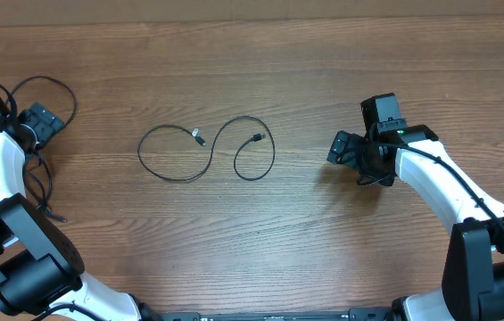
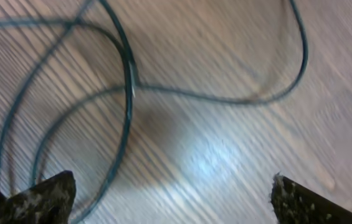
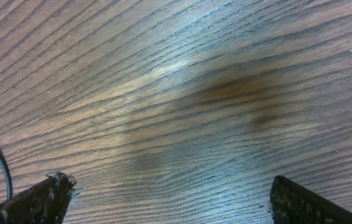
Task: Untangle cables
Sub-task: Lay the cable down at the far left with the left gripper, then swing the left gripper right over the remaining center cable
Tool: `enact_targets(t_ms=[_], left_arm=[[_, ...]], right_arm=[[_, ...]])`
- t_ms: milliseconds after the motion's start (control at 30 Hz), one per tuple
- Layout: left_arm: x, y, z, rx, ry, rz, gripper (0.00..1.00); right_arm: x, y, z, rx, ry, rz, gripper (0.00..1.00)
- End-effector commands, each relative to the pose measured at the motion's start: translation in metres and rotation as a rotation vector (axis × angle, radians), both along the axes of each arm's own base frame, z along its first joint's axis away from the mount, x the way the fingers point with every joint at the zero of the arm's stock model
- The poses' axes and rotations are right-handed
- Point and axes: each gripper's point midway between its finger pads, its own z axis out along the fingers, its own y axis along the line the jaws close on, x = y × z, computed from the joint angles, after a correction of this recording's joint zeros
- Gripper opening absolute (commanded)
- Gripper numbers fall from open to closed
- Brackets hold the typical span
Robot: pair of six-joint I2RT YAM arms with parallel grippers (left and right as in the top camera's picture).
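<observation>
Beneath the left gripper (image 2: 171, 183), close over the wooden surface (image 2: 225, 124), its two fingers (image 2: 38, 199) sit far apart at the bottom corners of the wrist view. The gripper is open with nothing caught between them. Just ahead of those fingers lie the tangled cables (image 2: 126, 93), thin dark cords that sweep across the wood in wide curves and cross one another in at least two spots. The picture is smeared, so I cannot tell which strand lies on top.

From above, the left gripper (image 1: 42, 122) is off at the left edge. A thin loop (image 1: 60, 89) arcs beyond it and to its right, and more strands (image 1: 42, 174) trail on the near side of it, beside the white arm.

Well to its right, between the two grippers, a loose cable (image 1: 207, 156) lies by itself in two open curls, like a flattened S. One small plug (image 1: 198, 136) rests inside the left curl and the other plug (image 1: 257, 137) inside the right one.

Past that, near the right curl but apart from it, is the right gripper (image 1: 341, 147). Its own view shows the right gripper (image 3: 169, 186) open as well, fingers (image 3: 35, 199) spread wide over bare wood and holding nothing. A short arc of thin cord (image 3: 0, 163) shows at the far left edge, just beside the left finger. They do not touch.
</observation>
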Motion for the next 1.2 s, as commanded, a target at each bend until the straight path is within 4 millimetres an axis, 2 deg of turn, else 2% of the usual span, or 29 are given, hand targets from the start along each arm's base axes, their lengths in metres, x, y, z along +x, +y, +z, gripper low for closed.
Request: enact_targets(t_ms=[0, 133, 533, 733, 1167], left_arm=[[0.002, -0.015, -0.004, -0.069, -0.002, -0.018, 1.0], [0.004, -0.034, -0.013, -0.11, 0.008, -0.061, 1.0], [0.008, -0.119, -0.034, -0.191, 0.106, -0.241, 0.99], [0.0, -0.169, -0.043, -0.215, 0.188, -0.358, 0.99], [-0.028, -0.276, -0.063, -0.184, 0.327, -0.771, 1.0]], right_arm=[[-0.001, -0.002, -0.003, -0.008, 0.006, -0.009, 1.0], [-0.001, -0.002, -0.003, -0.008, 0.006, -0.009, 1.0], [-0.001, -0.002, -0.003, -0.008, 0.006, -0.01, 1.0], [-0.001, -0.002, -0.003, -0.008, 0.006, -0.01, 1.0], [-0.001, -0.002, -0.003, -0.008, 0.006, -0.009, 1.0]])
